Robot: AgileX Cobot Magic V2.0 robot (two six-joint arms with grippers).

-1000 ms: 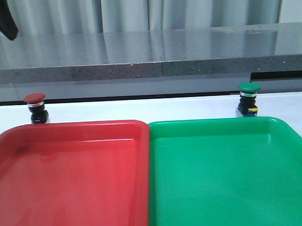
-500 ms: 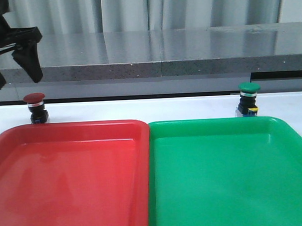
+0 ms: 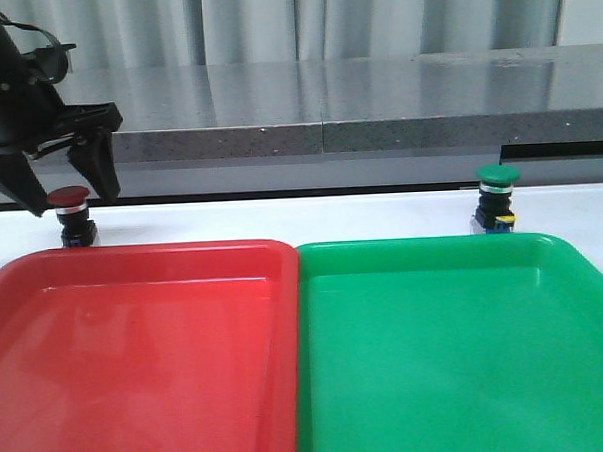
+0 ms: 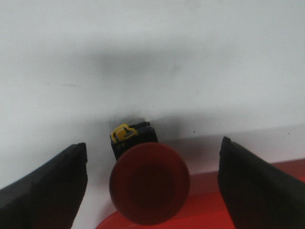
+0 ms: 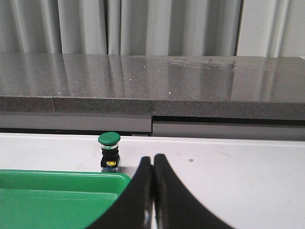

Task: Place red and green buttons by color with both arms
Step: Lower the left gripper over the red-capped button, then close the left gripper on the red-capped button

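left gripper (image 3: 64, 184): fingers spread wide, hanging just above the red button (image 3: 68, 199), one finger on each side of the cap; in the left wrist view the cap sits between the two fingers with clear space on both sides, nothing pinched.
right gripper (image 5: 152, 191): fingers pressed together, holding nothing; not seen in the front view; it sits well above the tabletop (image 3: 281, 219), well apart from the green button (image 3: 498, 175).
red button location: upright on the tabletop at about 10 o'clock of the front view, just beyond the far rim of the red tray (image 3: 143, 255), not in it.
green button location: upright on the tabletop at about 2 o'clock of the front view, just beyond the far rim of the green tray (image 3: 422, 245), not in it; yellow tab faces the camera.
task progress: judged at the start; neither button is gripped or placed.
risk, left: the cap is wide and rounded over a narrow body; closing high on the cap could let it slip or tip the button over.
risk, tray rim: the near finger stands close to the red tray rim and could catch it on the way down.
risk, right: with fingers together, advancing would shove the green button rather than grasp it.
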